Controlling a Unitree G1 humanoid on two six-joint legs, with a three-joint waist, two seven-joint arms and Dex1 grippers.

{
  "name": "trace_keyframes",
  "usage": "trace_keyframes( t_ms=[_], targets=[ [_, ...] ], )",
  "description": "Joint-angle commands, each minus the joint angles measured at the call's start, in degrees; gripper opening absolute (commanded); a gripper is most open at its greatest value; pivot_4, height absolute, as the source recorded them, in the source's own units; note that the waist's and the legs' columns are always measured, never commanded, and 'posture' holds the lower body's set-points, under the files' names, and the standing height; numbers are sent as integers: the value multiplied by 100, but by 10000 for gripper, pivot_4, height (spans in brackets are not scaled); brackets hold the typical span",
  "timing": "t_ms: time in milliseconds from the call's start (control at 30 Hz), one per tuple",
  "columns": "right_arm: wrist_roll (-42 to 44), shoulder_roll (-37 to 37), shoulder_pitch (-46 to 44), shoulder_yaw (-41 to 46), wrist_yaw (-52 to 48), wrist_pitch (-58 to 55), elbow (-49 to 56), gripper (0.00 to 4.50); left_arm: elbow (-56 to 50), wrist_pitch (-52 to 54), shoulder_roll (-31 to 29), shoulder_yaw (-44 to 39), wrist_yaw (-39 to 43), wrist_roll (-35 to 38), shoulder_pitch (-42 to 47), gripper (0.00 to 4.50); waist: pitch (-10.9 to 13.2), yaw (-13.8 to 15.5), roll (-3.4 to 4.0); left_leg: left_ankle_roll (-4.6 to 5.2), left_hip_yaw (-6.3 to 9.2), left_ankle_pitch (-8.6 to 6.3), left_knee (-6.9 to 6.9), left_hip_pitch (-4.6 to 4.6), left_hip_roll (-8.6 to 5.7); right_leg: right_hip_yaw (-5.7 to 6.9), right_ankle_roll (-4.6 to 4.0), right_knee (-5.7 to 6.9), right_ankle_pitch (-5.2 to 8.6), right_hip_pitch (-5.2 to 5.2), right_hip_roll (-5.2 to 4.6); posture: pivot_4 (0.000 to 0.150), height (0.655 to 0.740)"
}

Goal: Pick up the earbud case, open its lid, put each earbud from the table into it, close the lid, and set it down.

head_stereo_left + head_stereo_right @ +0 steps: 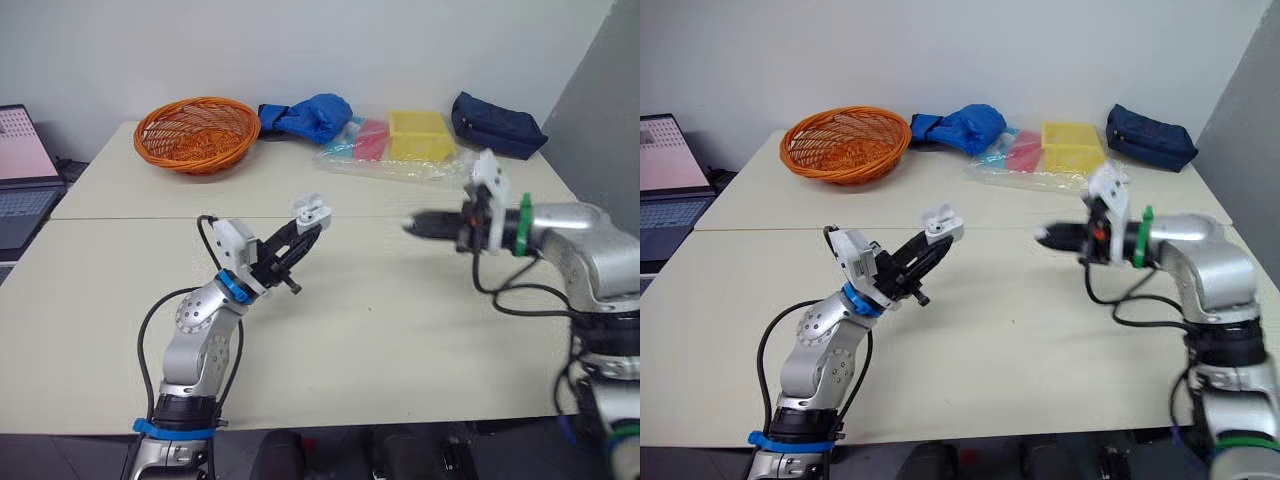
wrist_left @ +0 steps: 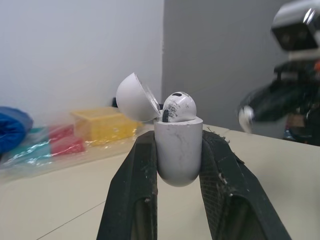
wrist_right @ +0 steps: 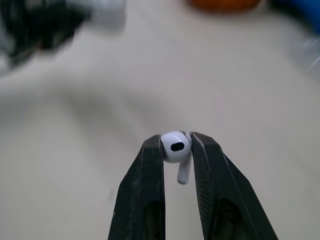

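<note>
A: Which step is this?

B: Loading the second bud, I'd say. The left gripper (image 1: 308,230) is clamped on the case (image 2: 178,150) and holds it up above the table (image 1: 400,340), near the middle. The lid (image 2: 136,97) is swung open and one bud (image 2: 179,106) sits inside.

A: And the other one?

B: The right gripper (image 1: 413,227) pinches the second bud (image 3: 175,146) by its head. Its fingers are tight on both sides and the stem sticks out free. It hangs in the air to the right of the case, about level with it, with a clear gap between them.

A: What does the next move call for?

B: Closing that gap and bringing the stem over the free side of the case, beside the seated bud. I judge the stem must line up with its hole before it goes in, and the approach must miss the open lid. The hole itself I cannot make out.

A: Risks?

B: It's a small, smooth thing in a narrow pinch. A tilt could jam it on the case's edge or knock it loose. Then the lid gets shut and the case goes down.
</note>
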State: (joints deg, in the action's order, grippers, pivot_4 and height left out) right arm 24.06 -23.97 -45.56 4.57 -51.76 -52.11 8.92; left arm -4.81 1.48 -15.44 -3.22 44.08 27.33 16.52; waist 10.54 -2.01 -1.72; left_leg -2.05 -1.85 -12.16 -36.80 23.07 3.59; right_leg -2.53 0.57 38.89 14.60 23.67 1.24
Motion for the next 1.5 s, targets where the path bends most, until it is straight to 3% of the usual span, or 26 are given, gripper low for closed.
trace_keyframes(
  t_ms=[33, 200, 633, 1200, 1500],
  targets=[
    [378, 885, -425, 335, 1165, -159, 174, 4065, -146, -36, 44, 46, 62, 96, 157, 7517, -2, 15, 1, 0, -2, 0, 2, 13, -1, -2, 0, 1, 0, 13, 0, 1500, 7400],
    [433, 1283, -431, 152, 1651, -45, 164, 4065, -73, -34, 43, 26, 122, 121, 217, 7517, -4, 93, 0, 1, 19, 0, -9, 90, -6, 7, -8, -2, -6, 63, -11, 1500, 7400],
    [653, 1278, -35, -362, 1864, -32, 566, 4065, 17, -56, 14, 1, 245, 157, 343, 7517, -3, 16, 1, 3, 13, 0, -9, 78, 0, 12, 13, 3, 0, 63, 0, 1500, 7400],
    [1176, 1154, -167, -235, 1861, 43, 756, 4065, -187, 77, -6, 28, 111, 141, 401, 7517, -3, 17, 1, 3, 11, 0, -8, 80, 0, 11, 13, -2, 0, 63, 1, 1500, 7400],
    [758, 887, 38, -675, 1847, 540, 521, 4065, -197, 133, -24, -1, 143, 174, 434, 7517, -3, 17, 1, 3, 12, 0, -7, 80, 0, 11, 12, -2, 1, 64, 1, 1500, 7400]
  ],
)
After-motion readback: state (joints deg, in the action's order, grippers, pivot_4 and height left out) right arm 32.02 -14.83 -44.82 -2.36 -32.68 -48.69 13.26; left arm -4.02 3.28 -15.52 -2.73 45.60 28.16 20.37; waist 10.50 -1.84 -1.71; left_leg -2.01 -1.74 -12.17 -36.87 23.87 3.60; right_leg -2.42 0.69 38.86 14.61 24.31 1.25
